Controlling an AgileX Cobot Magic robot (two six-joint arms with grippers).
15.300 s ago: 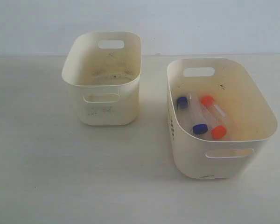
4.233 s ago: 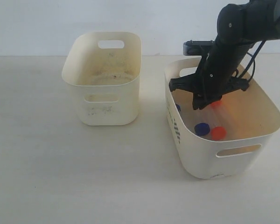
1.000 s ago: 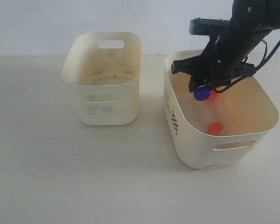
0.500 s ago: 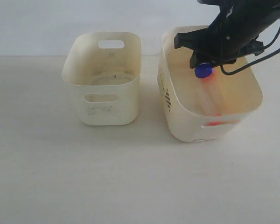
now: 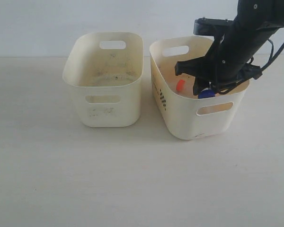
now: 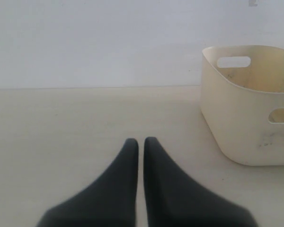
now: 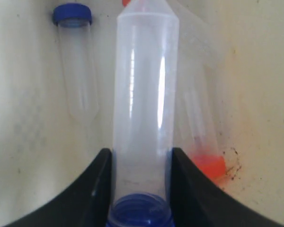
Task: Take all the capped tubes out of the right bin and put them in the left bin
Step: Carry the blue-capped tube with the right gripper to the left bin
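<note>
Clamping blue-capped tube (image 7: 144, 94), right gripper (image 7: 141, 158) jaws tube-width apart.

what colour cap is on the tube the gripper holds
Blue, on the clear plastic tube in the right gripper; right wrist view.

A pale tabletop (image 5: 85, 179) (matte, off-white) meets a plain white wall (image 5: 38, 23).
</note>
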